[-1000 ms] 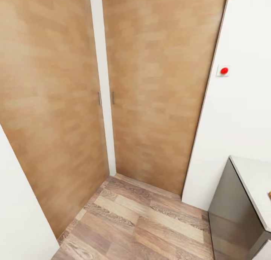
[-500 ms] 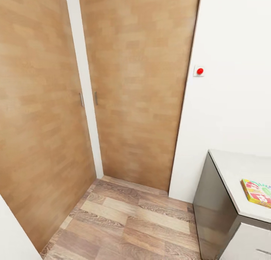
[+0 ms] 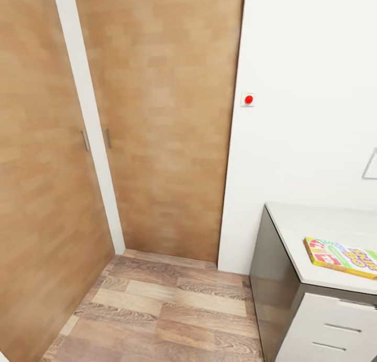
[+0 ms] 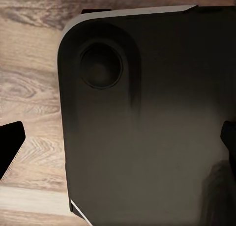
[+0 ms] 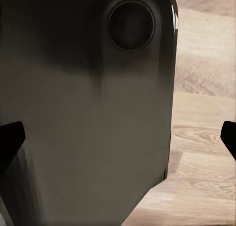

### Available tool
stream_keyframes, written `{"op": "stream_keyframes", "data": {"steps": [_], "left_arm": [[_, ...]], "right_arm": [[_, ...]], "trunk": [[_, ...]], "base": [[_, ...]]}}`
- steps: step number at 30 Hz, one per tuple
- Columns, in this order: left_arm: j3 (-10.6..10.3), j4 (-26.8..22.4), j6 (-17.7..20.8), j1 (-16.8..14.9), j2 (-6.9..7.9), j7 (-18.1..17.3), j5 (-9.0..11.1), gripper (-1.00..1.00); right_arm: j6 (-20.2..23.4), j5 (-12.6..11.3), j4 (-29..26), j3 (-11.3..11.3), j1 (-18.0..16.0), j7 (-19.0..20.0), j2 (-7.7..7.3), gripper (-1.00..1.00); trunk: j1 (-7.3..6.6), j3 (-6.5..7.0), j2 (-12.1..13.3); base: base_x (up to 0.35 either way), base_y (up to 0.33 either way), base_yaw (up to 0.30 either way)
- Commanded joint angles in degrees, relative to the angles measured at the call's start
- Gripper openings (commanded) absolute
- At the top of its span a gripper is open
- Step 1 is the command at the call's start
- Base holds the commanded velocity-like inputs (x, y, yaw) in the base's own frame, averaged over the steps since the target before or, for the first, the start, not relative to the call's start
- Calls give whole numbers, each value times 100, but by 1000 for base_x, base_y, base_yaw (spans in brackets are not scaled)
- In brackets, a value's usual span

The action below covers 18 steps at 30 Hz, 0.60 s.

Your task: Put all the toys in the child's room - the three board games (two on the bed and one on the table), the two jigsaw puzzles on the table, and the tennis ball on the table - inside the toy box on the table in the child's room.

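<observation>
Where the head view reaches its lower right corner, a board game (image 3: 343, 257) is seen lying flat on the desk (image 3: 314, 223), near the desk's front edge and cut off by the frame's right side. Its cover is yellow-edged, with red, green and white print; the lettering is too small to be read. The desk has a pale grey-white top, a dark grey end panel (image 3: 269, 288) facing the floor, and white drawer fronts (image 3: 335, 330) below the top. Behind it stands a white wall (image 3: 309, 89), on which a small white plate with a red button (image 3: 248, 99) is mounted, and a thin grey outline, perhaps a picture frame, is cut by the right edge. Left of the wall, two tall wood-grain doors (image 3: 167, 121) with slim grey handles (image 3: 108, 138) are separated by a white strip. A wood plank floor (image 3: 167, 309) runs in front of them.

In the left wrist view, the left gripper (image 4: 120, 147) is shown by dark fingertips (image 4: 11, 142) at opposite edges, spread apart with nothing between them, over a dark rounded panel of the robot (image 4: 147, 118) and plank floor. In the right wrist view, the right gripper (image 5: 120, 140) is likewise spread wide and empty, its fingertips (image 5: 10, 137) at the two edges, before a similar dark panel.
</observation>
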Motion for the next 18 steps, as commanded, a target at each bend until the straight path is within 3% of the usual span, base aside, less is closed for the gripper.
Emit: {"op": "stream_keyframes", "data": {"steps": [1,18], "left_arm": [[-1,1,-18,-1,0,-2,-4,100],[-1,1,-18,-1,0,-2,-4,100]], "right_arm": [[-2,-9,-2,-6,-1,-1,1,100],[-1,-9,-2,-6,-1,-1,1,100]], "trunk": [[0,-4,-2],[0,-4,-2]], "base": [[0,0,-261],[0,0,-261]]}}
